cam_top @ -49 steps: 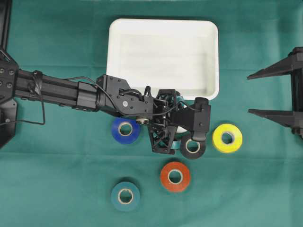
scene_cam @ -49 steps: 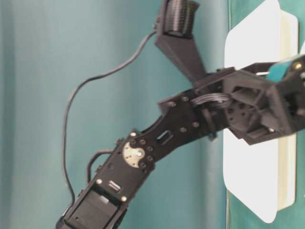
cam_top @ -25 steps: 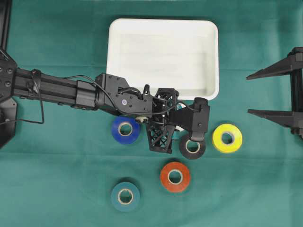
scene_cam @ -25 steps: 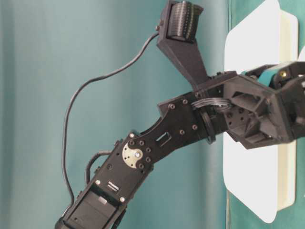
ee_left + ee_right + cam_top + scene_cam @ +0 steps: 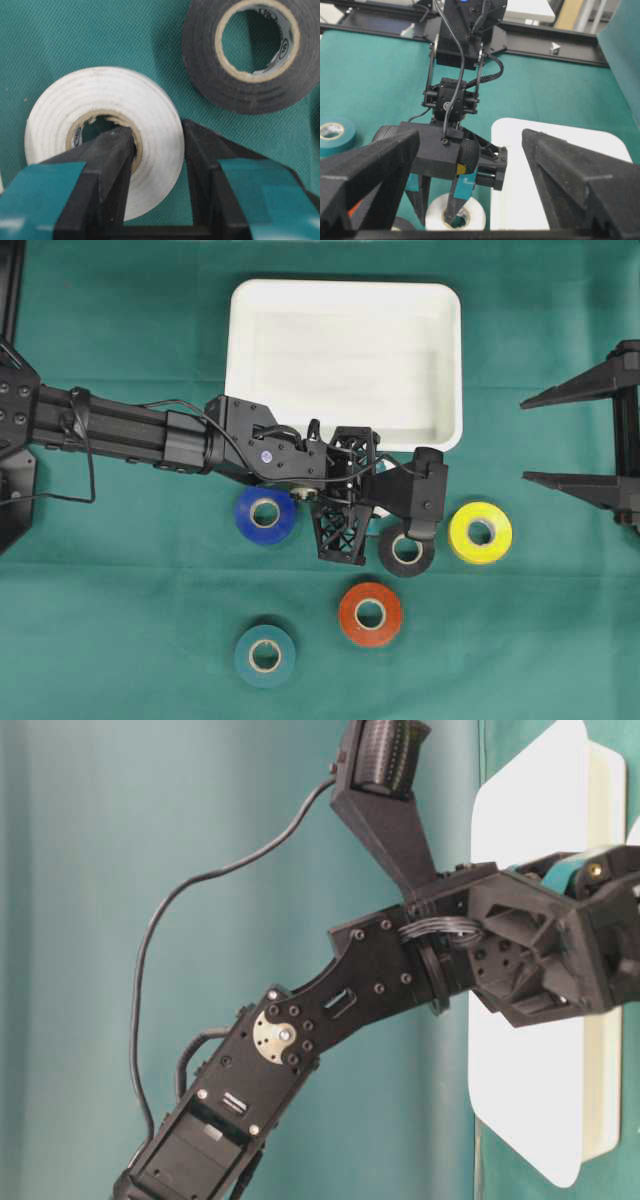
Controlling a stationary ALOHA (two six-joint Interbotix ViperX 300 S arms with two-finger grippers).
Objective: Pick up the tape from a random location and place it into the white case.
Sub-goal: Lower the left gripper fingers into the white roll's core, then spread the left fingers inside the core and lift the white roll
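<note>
A white tape roll [image 5: 150, 112] lies flat on the green cloth just in front of the white case [image 5: 345, 288]. My left gripper [image 5: 157, 137] is shut on it, one finger down in the cardboard core and the other against the outer rim. From the right wrist view the same roll [image 5: 477, 215] sits beside the case's [image 5: 555, 165] near edge, with the left gripper [image 5: 440, 215] standing over it. In the overhead view the left gripper [image 5: 378, 505] hides the roll. My right gripper [image 5: 526, 438] is open at the right edge, holding nothing.
Other rolls lie on the cloth: black [image 5: 425, 558] right next to the left gripper, blue [image 5: 245, 527], yellow [image 5: 500, 532], red [image 5: 350, 615] and teal [image 5: 245, 655]. The black roll [image 5: 200, 65] is close to the white one. The left arm [image 5: 300, 1050] stretches across the middle.
The left gripper's jaws have closed onto the white tape roll's wall. The arm has barely shifted. The right gripper has not moved.
</note>
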